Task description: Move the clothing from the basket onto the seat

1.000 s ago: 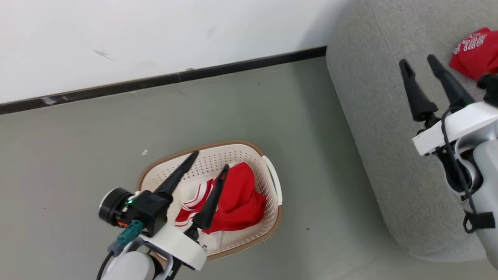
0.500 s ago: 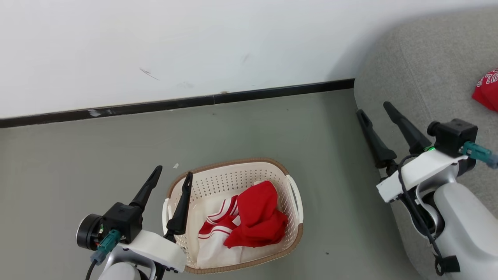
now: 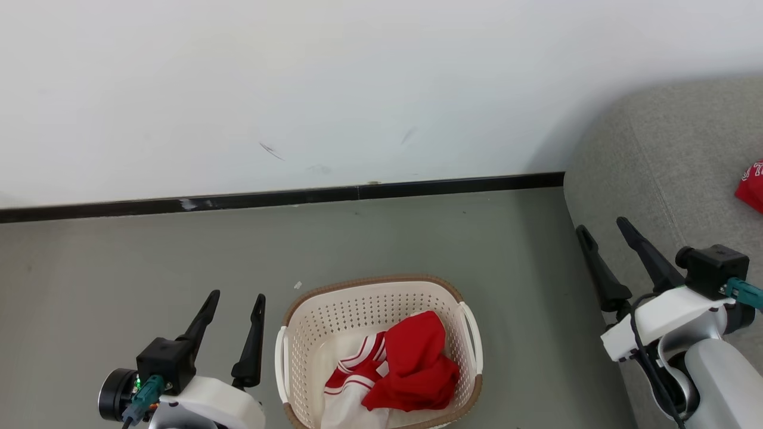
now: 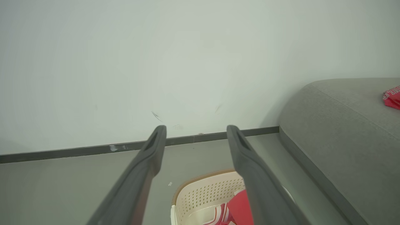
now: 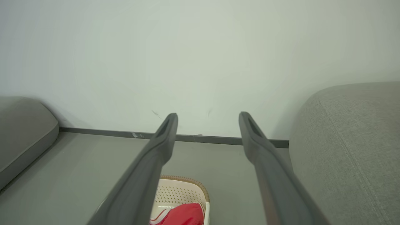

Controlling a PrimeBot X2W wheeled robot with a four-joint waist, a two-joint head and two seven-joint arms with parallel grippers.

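White wall [image 3: 357,89] meets a grey-green floor [image 3: 149,262] along a dark baseboard [image 3: 357,193]. On that floor, low in the head view, sits the basket [image 3: 357,310], cream, perforated and brown-rimmed, with white handles [image 3: 475,339] at its sides. Inside it the clothing [image 3: 417,363] lies bunched: a plain red fold on top toward the right, and beneath it fabric with white stripes and white trim reaching the near edge. The seat [image 3: 656,155] takes up the right side, grey and woven, its rounded end coming close to the baseboard; it stands apart from the basket with bare floor between them. A red garment [image 3: 752,187] with white lettering rests on the seat at the frame's right edge. The left tool [image 3: 237,295] hangs just left of the basket, its 2 fingers spread and empty, pointing toward the wall and touching nothing. The right tool [image 3: 602,226] hovers at the seat's rounded edge, its 2 fingers likewise parted with nothing between them. From the right wrist, a second grey cushion [image 5: 22,131] shows at far left against the wall.
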